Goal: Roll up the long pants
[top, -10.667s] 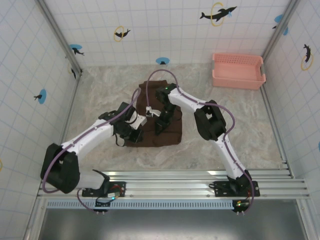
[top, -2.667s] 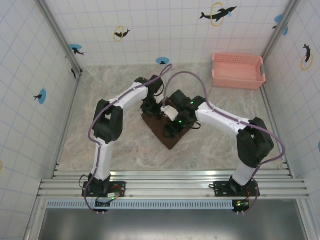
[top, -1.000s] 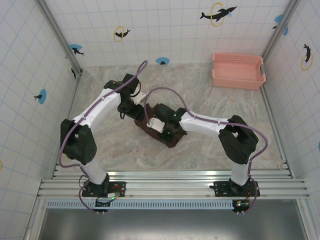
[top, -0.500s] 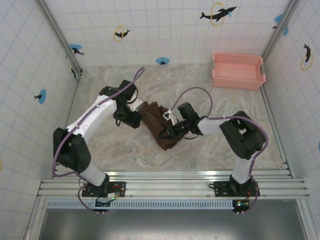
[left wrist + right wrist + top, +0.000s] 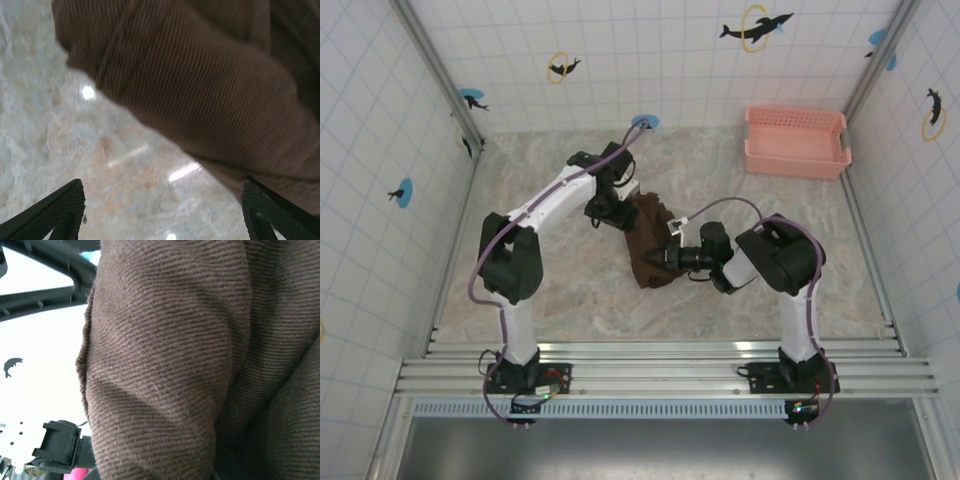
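The white left arm reaches toward one o'clock, its black left gripper (image 5: 607, 215) spread wide. The right arm folds toward nine o'clock, right gripper (image 5: 665, 258) clamped on dark brown cloth long pants (image 5: 645, 232).

One pair of pants (image 5: 650, 245) is lying bunched near the middle of the table (image 5: 540, 300), and one basket (image 5: 796, 160) is sitting at its far right corner. Two arms are reaching over the table, a left arm (image 5: 555, 195) and a right arm (image 5: 790, 262), each trailing one purple cable (image 5: 720, 207) (two cables in all). Each arm is carrying one gripper, making two: the left gripper (image 5: 612, 212) and the right gripper (image 5: 665, 257). In the left wrist view two black fingers (image 5: 62, 212) are showing at the bottom corners. On the walls (image 5: 670, 60), three dolphins (image 5: 745, 30) inside yellow rings are showing whole.
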Robot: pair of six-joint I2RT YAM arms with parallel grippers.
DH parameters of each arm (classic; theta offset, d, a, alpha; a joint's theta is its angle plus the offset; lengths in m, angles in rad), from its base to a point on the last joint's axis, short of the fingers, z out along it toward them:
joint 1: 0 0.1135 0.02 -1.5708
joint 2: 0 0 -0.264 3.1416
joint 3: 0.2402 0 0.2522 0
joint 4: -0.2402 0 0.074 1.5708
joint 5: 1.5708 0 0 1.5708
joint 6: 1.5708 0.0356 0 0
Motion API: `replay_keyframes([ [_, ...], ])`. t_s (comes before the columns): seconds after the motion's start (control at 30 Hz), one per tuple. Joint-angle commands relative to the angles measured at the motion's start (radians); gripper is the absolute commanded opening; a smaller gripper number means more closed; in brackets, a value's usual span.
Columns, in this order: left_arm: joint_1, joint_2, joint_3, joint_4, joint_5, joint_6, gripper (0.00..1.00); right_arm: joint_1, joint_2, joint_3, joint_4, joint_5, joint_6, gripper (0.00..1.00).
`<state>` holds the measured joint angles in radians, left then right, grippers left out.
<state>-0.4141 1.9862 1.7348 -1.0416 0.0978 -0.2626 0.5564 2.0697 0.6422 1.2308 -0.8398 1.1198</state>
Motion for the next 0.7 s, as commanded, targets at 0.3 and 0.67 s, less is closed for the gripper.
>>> replay_keyframes([
  [0.3, -0.06, 0.254, 0.254, -0.043, -0.101, -0.054, 0.84, -0.021, 0.069, 0.001, -0.029, 0.023, 0.07, 0.24],
  [0.67, -0.22, 0.58, 0.506, -0.192, -0.244, -0.006, 0.85, -0.008, 0.034, -0.01, -0.08, 0.084, 0.078, 0.48],
])
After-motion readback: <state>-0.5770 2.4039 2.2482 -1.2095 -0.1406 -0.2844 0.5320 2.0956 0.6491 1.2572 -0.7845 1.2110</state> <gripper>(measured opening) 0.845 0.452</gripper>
